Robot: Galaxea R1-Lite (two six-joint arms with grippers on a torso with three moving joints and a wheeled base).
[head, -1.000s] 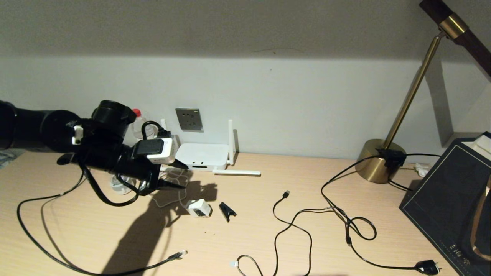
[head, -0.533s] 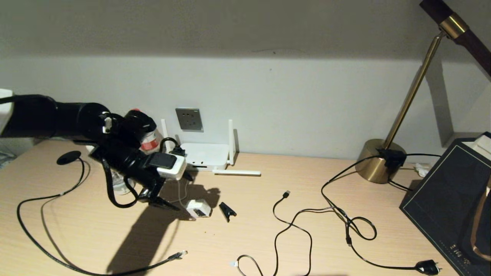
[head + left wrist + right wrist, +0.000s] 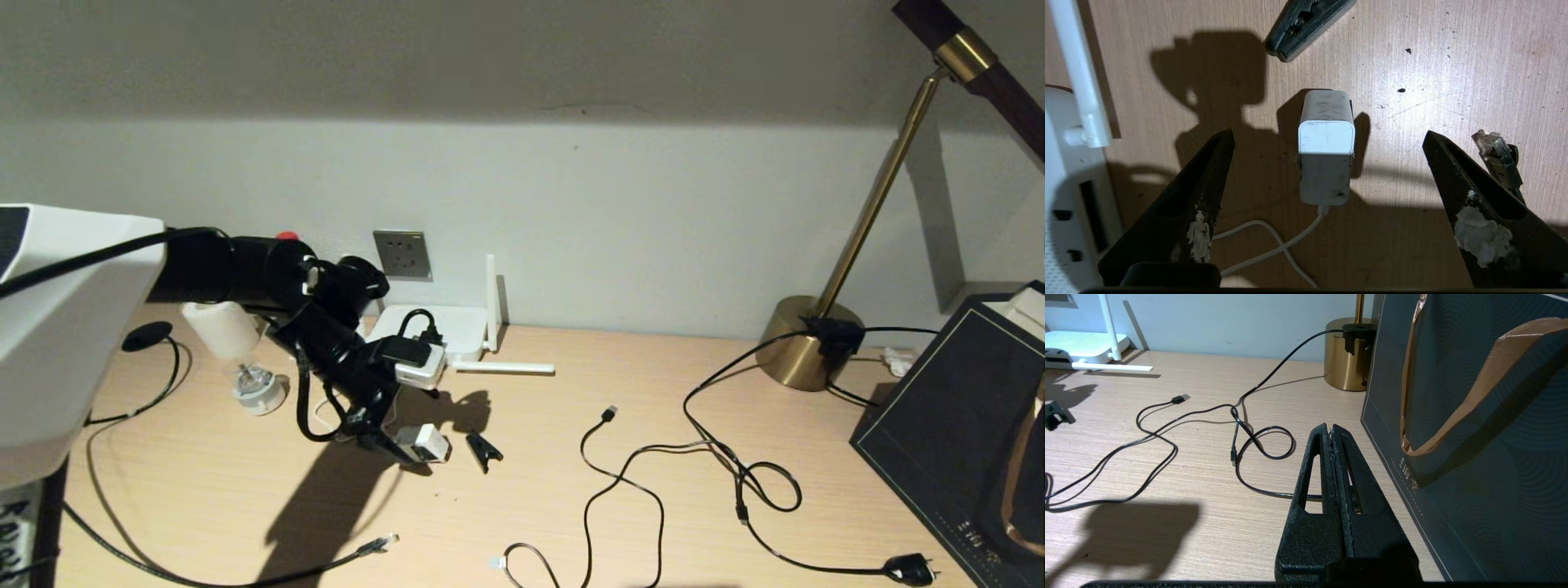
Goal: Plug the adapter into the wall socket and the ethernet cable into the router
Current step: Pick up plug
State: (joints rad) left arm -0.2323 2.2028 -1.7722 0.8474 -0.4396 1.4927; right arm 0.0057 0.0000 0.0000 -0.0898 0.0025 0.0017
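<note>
Your left gripper (image 3: 1327,171) hovers just above the small white cube-shaped adapter (image 3: 430,443), jaws spread wide, one black finger (image 3: 1184,212) on each side of it and neither touching. The adapter (image 3: 1326,153) lies on the pale wooden desk (image 3: 571,457), its thin white cord (image 3: 1274,241) trailing back toward the wrist.

From the adapter: the flat white router (image 3: 424,327) with slim stick antennas sits behind it against the wall, and the square grey wall socket (image 3: 402,254) is on the wall above the router. The small black clip (image 3: 483,448) lies just beside the adapter. The long black ethernet cable's clear connector (image 3: 380,542) rests on the desk in front of the adapter, well apart, unplugged.

Far right of the adapter, near the dark paper bag (image 3: 1474,428), your right gripper (image 3: 1332,435) is parked with jaws pressed together, holding nothing.
</note>
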